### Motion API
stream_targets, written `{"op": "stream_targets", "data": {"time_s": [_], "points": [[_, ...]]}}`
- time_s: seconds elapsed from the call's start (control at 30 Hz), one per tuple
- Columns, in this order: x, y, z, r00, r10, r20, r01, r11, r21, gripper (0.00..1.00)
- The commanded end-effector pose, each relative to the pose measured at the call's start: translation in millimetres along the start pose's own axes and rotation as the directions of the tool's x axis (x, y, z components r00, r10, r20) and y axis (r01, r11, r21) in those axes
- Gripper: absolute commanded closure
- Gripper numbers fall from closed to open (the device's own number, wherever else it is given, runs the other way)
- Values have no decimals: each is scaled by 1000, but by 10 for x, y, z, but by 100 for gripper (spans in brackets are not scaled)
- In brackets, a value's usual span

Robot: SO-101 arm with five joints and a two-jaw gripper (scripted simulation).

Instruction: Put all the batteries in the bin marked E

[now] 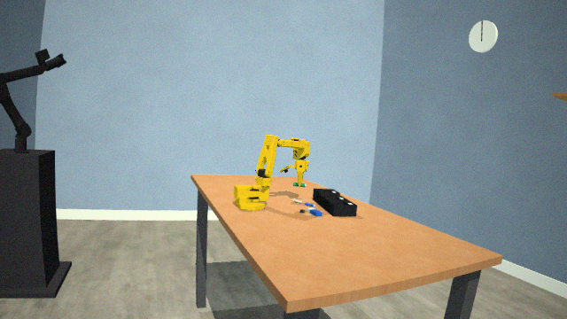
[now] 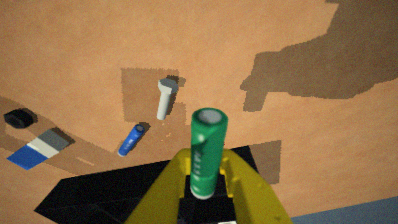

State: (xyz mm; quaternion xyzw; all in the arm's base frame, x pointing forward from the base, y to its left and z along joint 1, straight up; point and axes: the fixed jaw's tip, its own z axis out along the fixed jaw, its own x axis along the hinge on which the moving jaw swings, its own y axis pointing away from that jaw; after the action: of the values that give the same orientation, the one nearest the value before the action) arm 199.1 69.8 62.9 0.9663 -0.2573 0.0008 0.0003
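My gripper (image 2: 206, 172) is shut on a green battery (image 2: 207, 150), which sticks out past the yellow fingers. In the exterior view the gripper (image 1: 299, 182) hangs above the table's far side with the green battery (image 1: 302, 184) at its tip, a little behind the black row of bins (image 1: 335, 202). A small blue battery (image 2: 130, 140) lies on the table below, also seen in the exterior view (image 1: 309, 205). The black bins show as a dark shape (image 2: 115, 192) at the bottom of the wrist view; no letter marks are readable.
A grey bolt (image 2: 165, 97) lies near the blue battery. A blue and grey block (image 2: 37, 149) and a small black piece (image 2: 19, 118) lie to the left. The arm's yellow base (image 1: 251, 197) stands at the table's left side.
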Motion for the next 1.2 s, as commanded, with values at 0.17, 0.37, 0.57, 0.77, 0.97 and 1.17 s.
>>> {"op": "stream_targets", "data": {"time_s": [0.17,0.37,0.57,0.77,0.97,1.17], "points": [[255,54,-175,996,-70,-61,73,996,55,100],[357,113,-204,992,-103,-76,108,993,57,100],[373,122,-208,991,-108,-78,113,992,57,100],[390,128,-208,990,-114,-82,118,991,58,100],[496,166,-208,984,-146,-104,153,986,62,100],[608,213,-209,975,-180,-129,190,980,64,100]]}}
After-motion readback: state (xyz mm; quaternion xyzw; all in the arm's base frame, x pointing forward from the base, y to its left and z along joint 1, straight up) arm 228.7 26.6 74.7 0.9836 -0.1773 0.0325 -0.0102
